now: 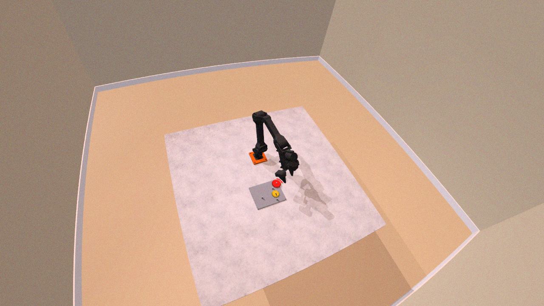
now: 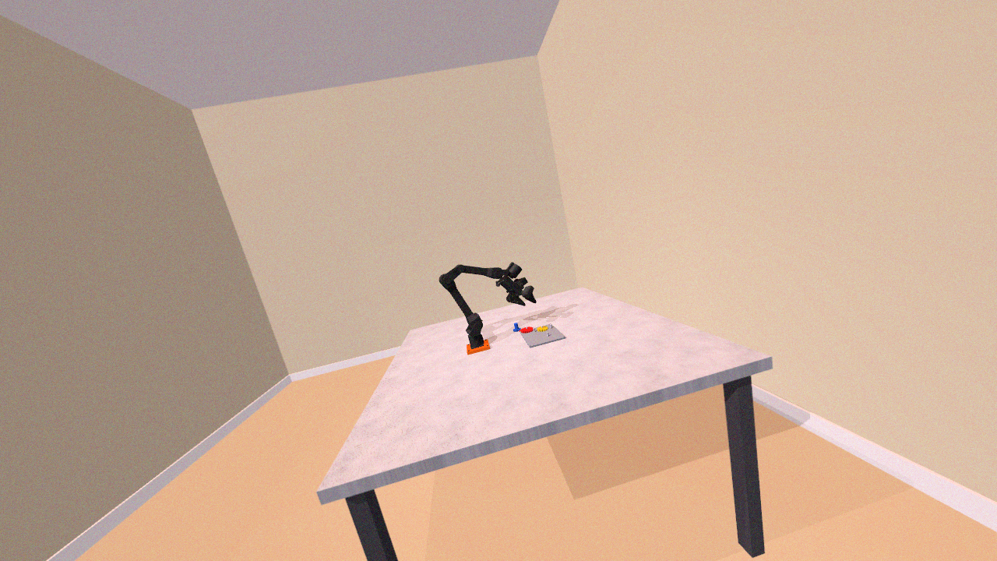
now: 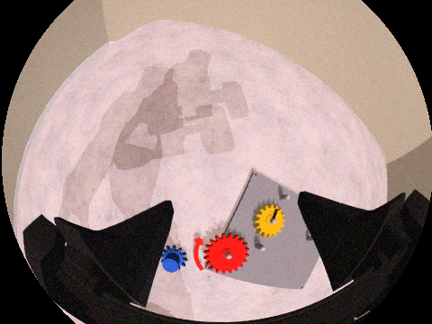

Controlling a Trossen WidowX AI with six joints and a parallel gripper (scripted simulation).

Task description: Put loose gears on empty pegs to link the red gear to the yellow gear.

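Note:
The grey board lies on the table. The red gear is on a peg at one corner. The yellow gear is on another peg. An empty peg stands between them, slightly to one side. Other empty pegs stand farther off. A small blue gear with a knob stands off the board beside the red gear; the arm hides it in the top view. My gripper is open, empty and above the table.
A curved red arrow lies between the blue and red gears. The arm's orange base plate is near the board. The arm's shadow falls on the table beyond the board.

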